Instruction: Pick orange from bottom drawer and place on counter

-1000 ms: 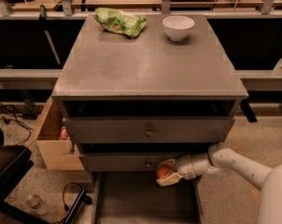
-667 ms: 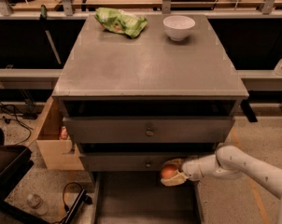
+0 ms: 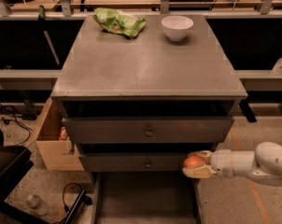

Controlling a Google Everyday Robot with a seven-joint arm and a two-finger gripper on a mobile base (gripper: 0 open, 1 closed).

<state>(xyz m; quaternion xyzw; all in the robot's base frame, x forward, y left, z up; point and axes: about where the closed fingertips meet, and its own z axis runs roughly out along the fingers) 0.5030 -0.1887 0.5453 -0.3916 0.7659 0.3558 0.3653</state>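
The orange [image 3: 193,162] is small and round, held between the cream fingers of my gripper [image 3: 196,164]. The gripper is shut on it at the right front of the cabinet, level with the lower knobbed drawer. It hangs above the right edge of the open bottom drawer [image 3: 145,197], a wide grey tray pulled out at floor level. My white arm [image 3: 257,164] reaches in from the right. The counter [image 3: 145,64] is the flat grey cabinet top, well above the gripper.
A green snack bag [image 3: 120,21] and a white bowl [image 3: 177,27] sit at the back of the counter. Two closed grey drawers with round knobs [image 3: 148,133] are below the top. A cardboard box [image 3: 50,139] stands left of the cabinet, with cables on the floor.
The gripper with the orange has moved right and slightly up, away from the drawer front toward the cabinet's right edge.
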